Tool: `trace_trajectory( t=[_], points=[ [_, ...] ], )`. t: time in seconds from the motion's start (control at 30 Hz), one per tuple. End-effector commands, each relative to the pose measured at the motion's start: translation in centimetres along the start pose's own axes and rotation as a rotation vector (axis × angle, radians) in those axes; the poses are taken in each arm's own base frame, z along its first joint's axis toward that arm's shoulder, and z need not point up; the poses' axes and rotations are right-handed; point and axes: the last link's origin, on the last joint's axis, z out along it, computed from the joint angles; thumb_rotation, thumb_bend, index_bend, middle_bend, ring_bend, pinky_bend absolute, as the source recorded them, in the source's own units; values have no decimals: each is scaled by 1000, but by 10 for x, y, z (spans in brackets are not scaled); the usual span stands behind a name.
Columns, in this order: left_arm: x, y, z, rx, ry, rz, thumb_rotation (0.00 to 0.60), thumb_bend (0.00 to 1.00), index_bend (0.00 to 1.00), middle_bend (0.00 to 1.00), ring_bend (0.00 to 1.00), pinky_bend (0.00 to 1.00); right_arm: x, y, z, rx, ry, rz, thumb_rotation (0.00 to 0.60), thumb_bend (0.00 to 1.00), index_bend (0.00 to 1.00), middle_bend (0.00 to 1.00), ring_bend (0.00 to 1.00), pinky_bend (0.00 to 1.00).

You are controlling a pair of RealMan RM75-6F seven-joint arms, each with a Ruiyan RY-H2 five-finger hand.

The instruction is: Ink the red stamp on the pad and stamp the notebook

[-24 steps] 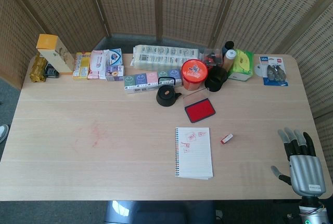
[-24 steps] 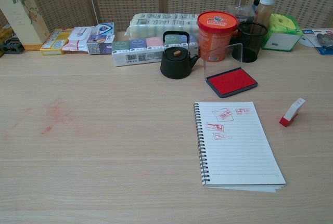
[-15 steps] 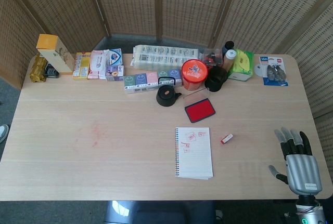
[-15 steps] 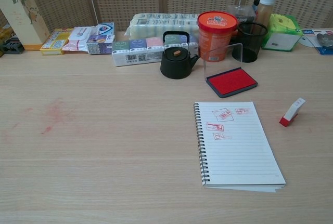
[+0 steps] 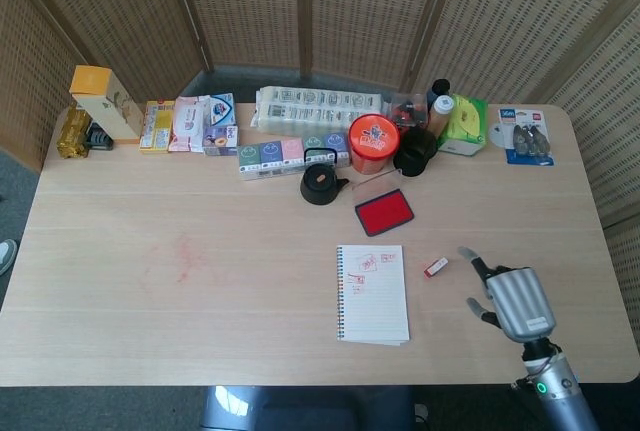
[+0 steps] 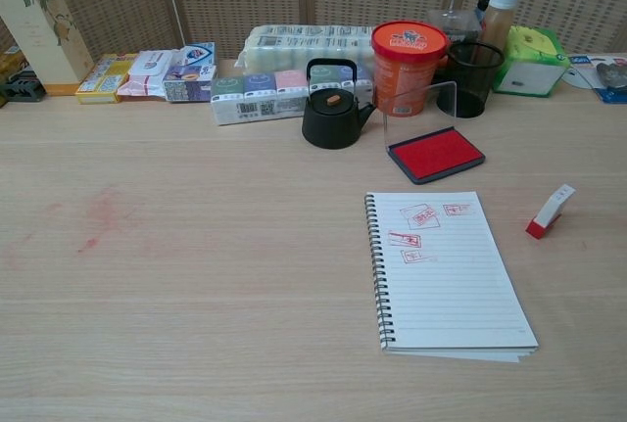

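Observation:
A small red and white stamp (image 5: 435,267) (image 6: 550,211) lies on the table, just right of the spiral notebook (image 5: 373,293) (image 6: 449,272), whose top page carries several red prints. The open ink pad (image 5: 384,212) (image 6: 435,154), red inside a dark frame, sits beyond the notebook. My right hand (image 5: 508,298) hovers right of the stamp, a short gap away, fingers apart and holding nothing. It shows only in the head view. My left hand is in neither view.
Along the far edge stand a black teapot (image 6: 331,109), an orange tub (image 6: 409,67), a black mesh cup (image 6: 467,78), tissue packs (image 6: 271,93) and boxes (image 5: 105,102). A faint red smear (image 6: 103,214) marks the table's left side.
My right hand has moved left from the table's right front corner toward the stamp and has turned. The stamp, notebook and pad have not moved.

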Motion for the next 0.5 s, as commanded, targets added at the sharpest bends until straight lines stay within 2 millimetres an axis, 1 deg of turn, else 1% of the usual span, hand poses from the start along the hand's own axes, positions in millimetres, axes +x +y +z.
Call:
trace_trajectory(
  t=[0.03, 0.2, 0.3, 0.4, 0.5],
  points=[
    [-1, 0, 1, 3, -4, 0, 600, 26, 0, 0, 0, 38, -21, 1, 35, 150, -114, -13, 600, 226, 248, 747, 763, 913],
    [-3, -1, 2, 8, -14, 5, 600, 28, 0, 0, 0, 38, -40, -2, 56, 222, -179, -68, 600, 250, 287, 778, 798, 934],
    [-4, 0, 2, 10, -17, 7, 600, 29, 0, 0, 0, 38, -50, -5, 67, 252, -205, -95, 600, 285, 303, 798, 822, 957],
    [-5, 0, 3, 10, -23, 9, 600, 28, 0, 0, 0, 38, -57, -6, 78, 259, -222, -111, 600, 330, 322, 819, 849, 993],
    [-6, 0, 3, 15, -26, 10, 600, 29, 0, 0, 0, 38, -61, -6, 87, 264, -226, -129, 600, 360, 331, 836, 867, 1000]
  ],
)
